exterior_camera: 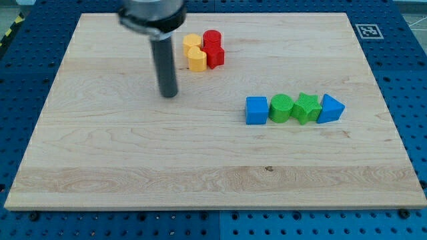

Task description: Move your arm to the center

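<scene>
Wooden surface [133, 167] sitting on a blue pegboard base, pretty plain setup. My tip [169, 94] is touching down in the upper-left-middle part of the board, a bit left of and below the yellow/red cluster, not touching any block. No fingers on this rig, just the dark rod, so nothing to spread or pinch.

Up top there's a yellow block [193, 44] with another yellow block [197, 60] just below it, and a red cylinder [212, 38] plus a red block [215, 55] snug on their right. Over on the view's right is a tight row: blue cube [256, 110], green cylinder [281, 108], green star [306, 107], blue triangle [331, 109].
</scene>
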Motion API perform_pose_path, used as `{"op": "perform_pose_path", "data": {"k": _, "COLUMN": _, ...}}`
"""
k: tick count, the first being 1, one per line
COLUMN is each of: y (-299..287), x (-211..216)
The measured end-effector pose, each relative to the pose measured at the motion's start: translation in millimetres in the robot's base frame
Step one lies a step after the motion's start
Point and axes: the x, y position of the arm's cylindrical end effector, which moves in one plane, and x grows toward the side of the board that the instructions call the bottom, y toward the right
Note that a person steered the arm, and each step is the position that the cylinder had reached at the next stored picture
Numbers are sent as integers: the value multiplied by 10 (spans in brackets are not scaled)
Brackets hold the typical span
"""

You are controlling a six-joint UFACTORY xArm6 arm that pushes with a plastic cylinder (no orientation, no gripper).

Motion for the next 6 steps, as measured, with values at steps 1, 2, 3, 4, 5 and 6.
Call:
{"op": "perform_pose_path", "data": {"k": 1, "y": -8, "x": 357}}
{"op": "perform_pose_path", "data": {"k": 2, "y": 350, "x": 496}}
{"op": "perform_pose_path", "data": {"k": 3, "y": 856, "x": 487}}
{"op": "perform_pose_path", "data": {"k": 4, "y": 1142, "x": 285}}
{"op": "perform_pose_path", "data": {"k": 5, "y": 1244, "x": 77}}
{"op": "perform_pose_path", "data": {"k": 6, "y": 1245, "x": -152}}
